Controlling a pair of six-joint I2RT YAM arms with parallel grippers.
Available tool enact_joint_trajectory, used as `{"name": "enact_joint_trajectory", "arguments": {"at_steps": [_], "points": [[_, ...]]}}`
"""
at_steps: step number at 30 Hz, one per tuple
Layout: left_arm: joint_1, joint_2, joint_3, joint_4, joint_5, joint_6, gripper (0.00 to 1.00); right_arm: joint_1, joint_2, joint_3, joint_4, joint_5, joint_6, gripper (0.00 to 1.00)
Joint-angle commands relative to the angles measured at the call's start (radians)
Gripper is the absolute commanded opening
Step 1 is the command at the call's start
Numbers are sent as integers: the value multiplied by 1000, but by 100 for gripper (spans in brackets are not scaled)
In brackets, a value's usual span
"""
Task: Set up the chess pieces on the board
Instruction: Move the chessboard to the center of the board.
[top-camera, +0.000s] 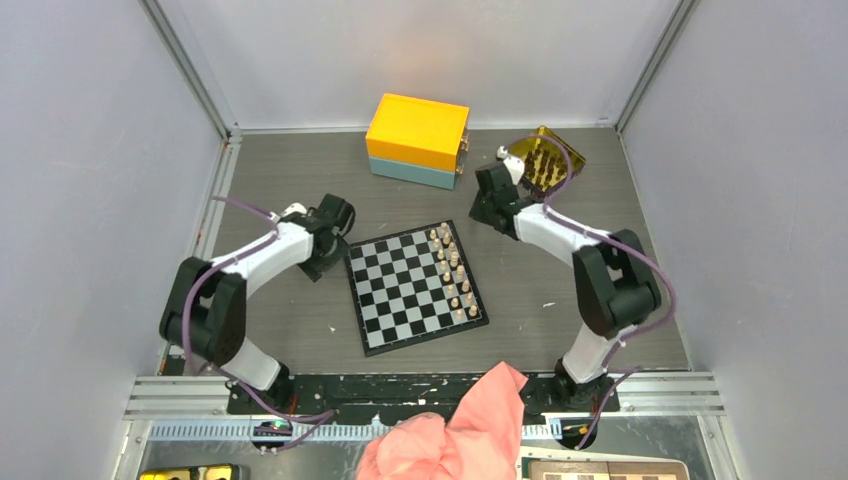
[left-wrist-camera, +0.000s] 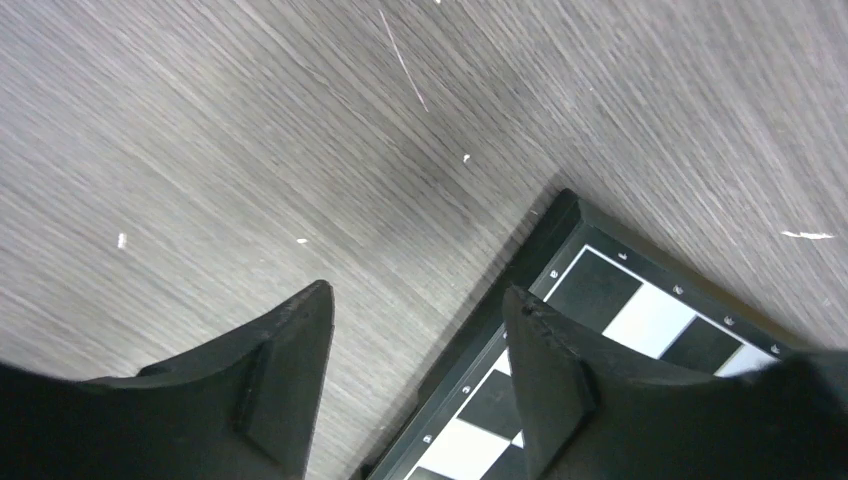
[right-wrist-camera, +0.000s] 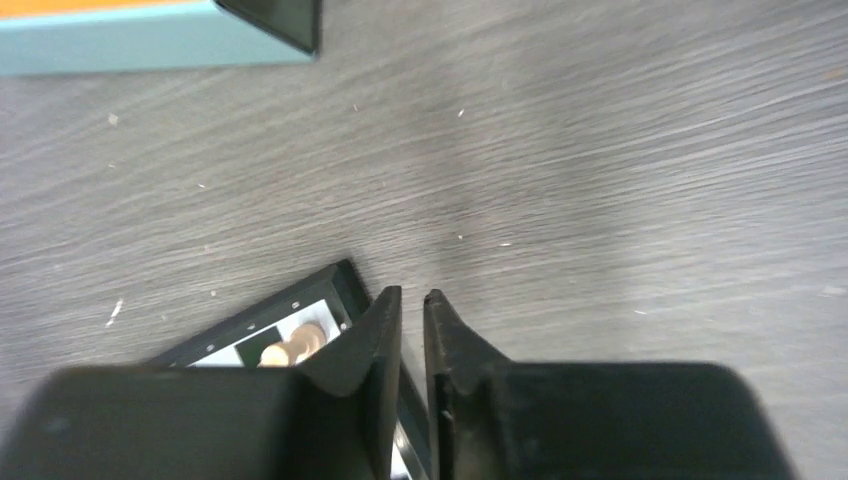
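Observation:
The black-and-white board (top-camera: 415, 285) lies at the table's middle. Light tan chess pieces (top-camera: 452, 272) stand in two rows along its right side; the other squares are bare. No dark pieces stand on the board. My left gripper (top-camera: 333, 250) hovers at the board's far left corner (left-wrist-camera: 590, 235), open and empty (left-wrist-camera: 415, 300). My right gripper (top-camera: 492, 208) hovers beyond the board's far right corner (right-wrist-camera: 335, 283), its fingers nearly touching with nothing between them (right-wrist-camera: 412, 296). One tan piece (right-wrist-camera: 293, 346) shows beside its left finger.
A shiny gold tin (top-camera: 545, 160) with small dark things inside sits at the back right, behind the right gripper. An orange-and-teal box (top-camera: 418, 140) stands at the back middle and also shows in the right wrist view (right-wrist-camera: 110, 45). A pink cloth (top-camera: 450, 430) lies at the near edge.

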Motion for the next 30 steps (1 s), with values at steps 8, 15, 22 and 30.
{"name": "enact_joint_trajectory", "arguments": {"at_steps": [8, 15, 22, 30], "points": [[17, -365, -147, 30, 1, 120, 95, 51, -531, -199, -215, 171, 20, 51], [15, -466, -242, 125, 111, 202, 97, 374, -718, -341, -387, 337, 121, 54], [4, -486, -249, 119, 124, 287, 100, 786, -725, -393, -522, 583, 344, 54], [3, -489, -262, 125, 131, 304, 100, 1060, -376, -245, -609, 691, 500, 50]]}}
